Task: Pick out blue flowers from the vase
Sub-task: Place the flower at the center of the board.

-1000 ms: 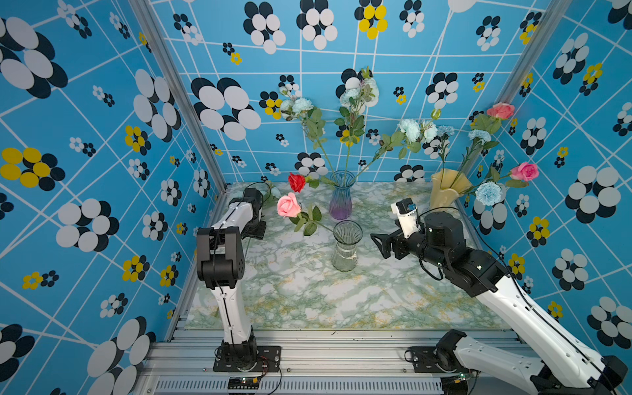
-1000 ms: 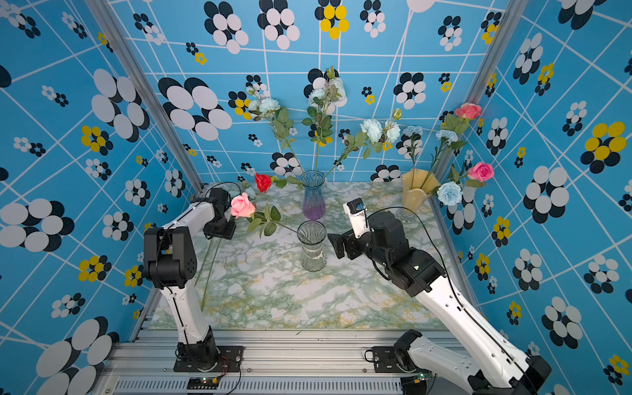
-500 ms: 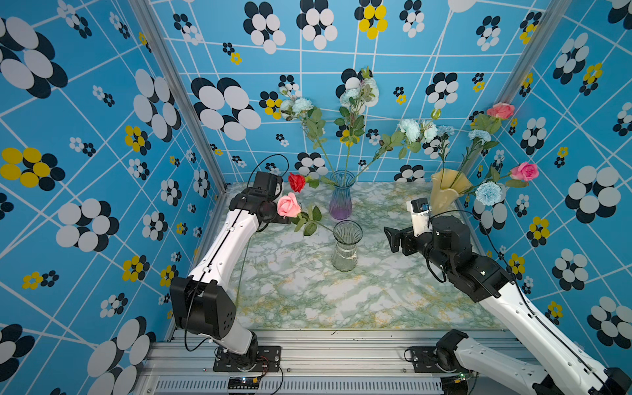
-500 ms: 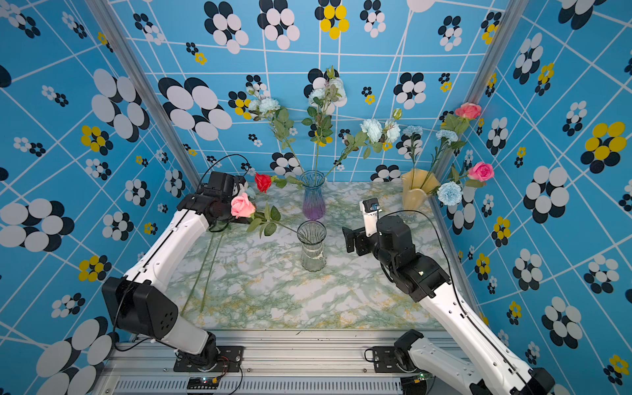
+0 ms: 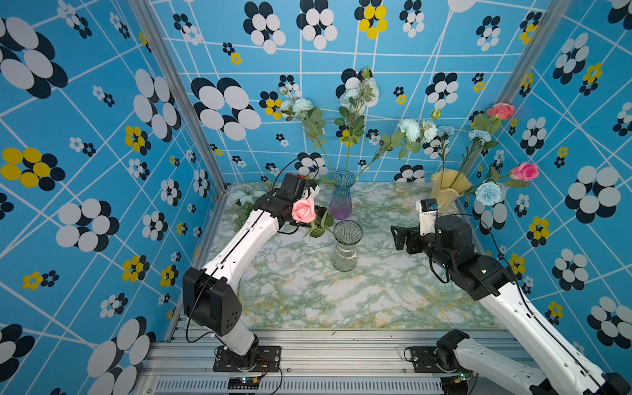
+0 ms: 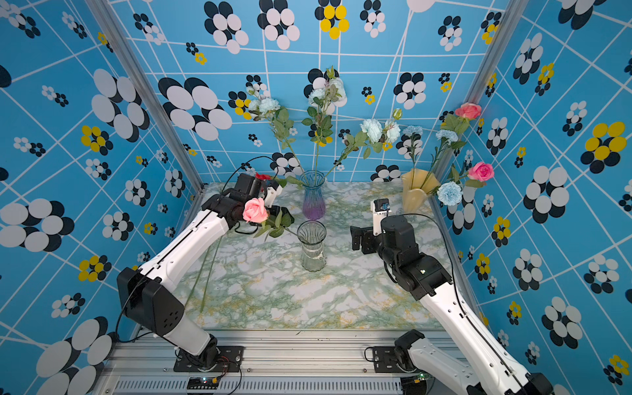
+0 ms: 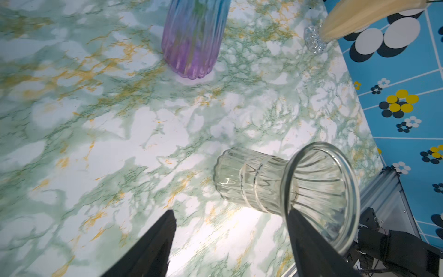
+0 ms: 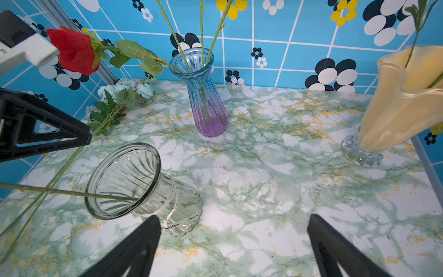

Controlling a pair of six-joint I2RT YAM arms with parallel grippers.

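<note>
**Item:** blue flowers point(image 5: 410, 129); artificial, pale blue to whitish aqua, ruffled heads on thin green leafy stems; some heads large and full, some small and frilled.

**Lot one:** three stems in the blue-purple vase point(image 5: 341, 201), near the left pincer point(image 7: 231, 213), ahead of its fingers and apart from them; long axes rise from the mouth and fan out, one leaning left, one near upright, one leaning right; heads uppermost.

**Lot two:** small blue heads in the yellow vase point(image 5: 444, 188), off the outer side of the right pincer point(image 8: 234, 216), sharing the vase with pink roses point(image 5: 525, 171); stems rise steeply and tip toward the right wall; low head point(image 5: 488, 193) hangs beside the vase.

**Lot three:** lying sprig point(image 8: 119, 92) flat on the table point(image 5: 376, 301), behind the left pincer; heads toward the far left corner, stems running along the left wall toward the near edge.

**Left pincer:** jaws wide, nothing between them; one finger close by the rim of the clear vase point(image 5: 347, 246).

**Right pincer:** jaws wide, empty, facing the clear vase, apart from it.

**Change against a second ago:** left arm was folded with its pincer in the far left corner, now stretched toward the middle, wrist by the leaning pink rose point(image 5: 303, 210); right pincer a little farther from the clear vase; vased blue flowers unmoved.
</note>
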